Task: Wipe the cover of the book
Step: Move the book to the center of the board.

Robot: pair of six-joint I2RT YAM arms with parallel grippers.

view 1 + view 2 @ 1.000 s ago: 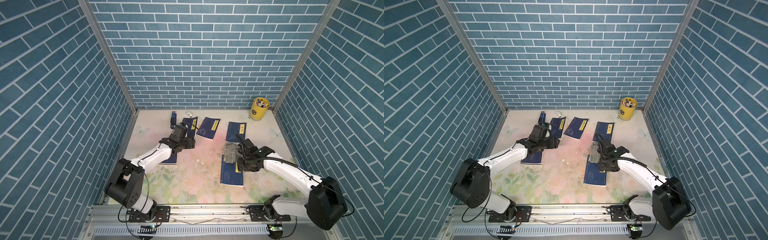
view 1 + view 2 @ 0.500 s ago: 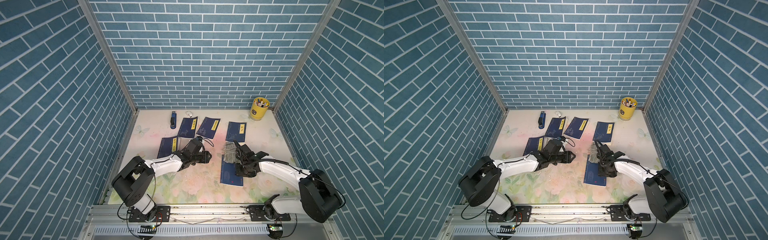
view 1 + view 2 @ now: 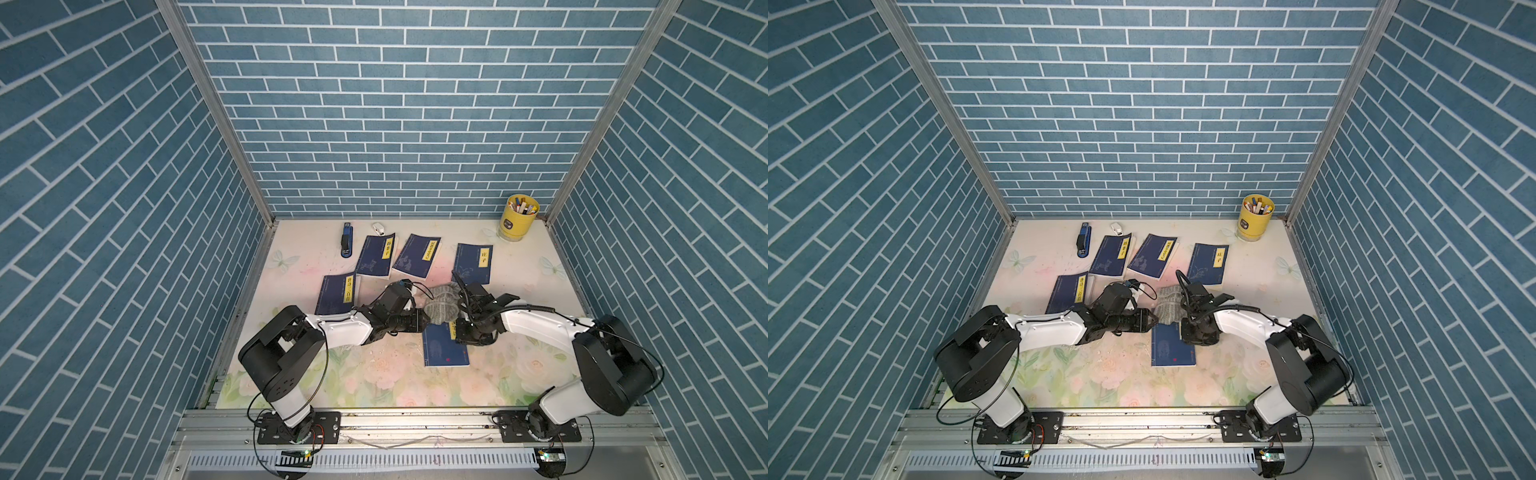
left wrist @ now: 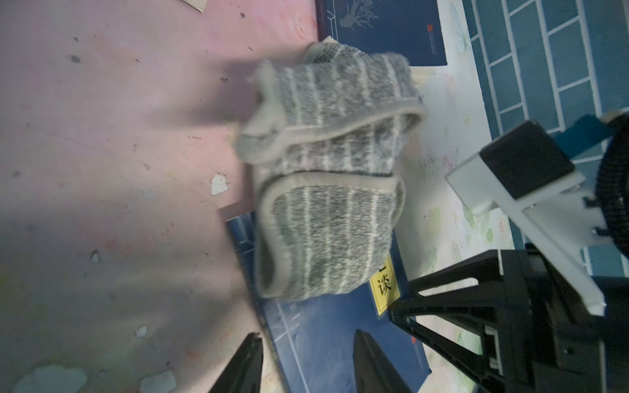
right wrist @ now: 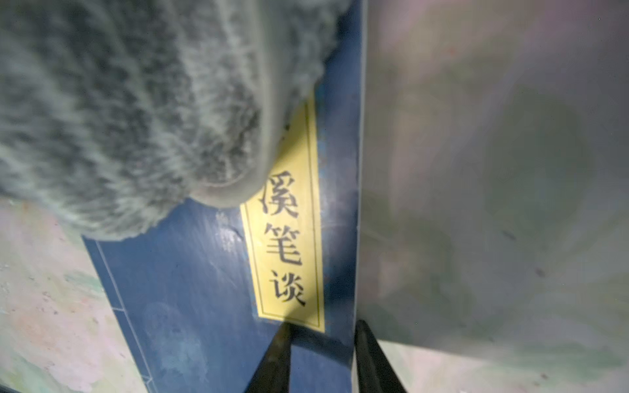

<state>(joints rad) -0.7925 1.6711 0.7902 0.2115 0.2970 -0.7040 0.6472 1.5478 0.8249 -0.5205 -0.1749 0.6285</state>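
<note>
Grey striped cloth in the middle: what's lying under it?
The far end of a blue book, with the top of its yellow title label. What the cloth hides of that cover cannot be seen.

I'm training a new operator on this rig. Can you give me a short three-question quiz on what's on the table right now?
1. What lies on the far end of the near book?
2. True or false: that book lies open at its pages.
3. What stands in the far right corner of the table? A) a bowl B) a yellow cup of pens C) a lamp

Key
1. The grey striped cloth.
2. False: it is closed, cover up.
3. B.
</note>
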